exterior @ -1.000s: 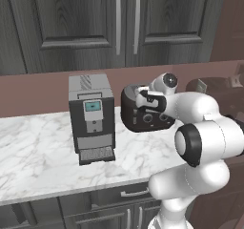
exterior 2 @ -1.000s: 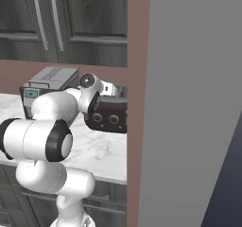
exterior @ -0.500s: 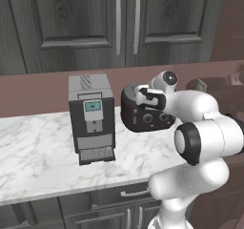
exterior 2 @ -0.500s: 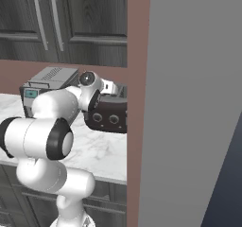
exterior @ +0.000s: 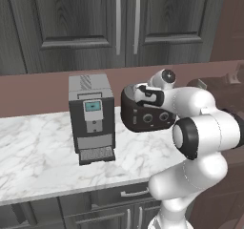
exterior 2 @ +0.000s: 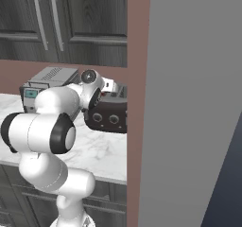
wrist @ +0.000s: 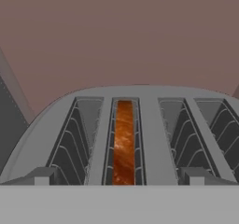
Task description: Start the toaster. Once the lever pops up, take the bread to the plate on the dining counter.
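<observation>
1. Toaster: dark brown-black, rounded body, two round knobs on its front face. It stands on the marble worktop, just right of the coffee machine and close to the reddish-brown back wall.
2. In the right base view the toaster sits beside a brown upright panel, partly hidden by my arm.
3. Hand view: toaster top seen from above, grey, with four slot openings lined with wire guides.
4. Bread: one slice, tan-brown with orange mottling, standing on edge, its top edge up at the rim of the second slot from the left. The other three slots hold nothing.
5. My jaws are above the toaster top, spread fully apart, with nothing between them. My finger tips show at the bottom of the hand view, either side of the bread's slot.
6. Count: one toaster, one bread slice, one coffee machine, two knobs, four slots.
</observation>
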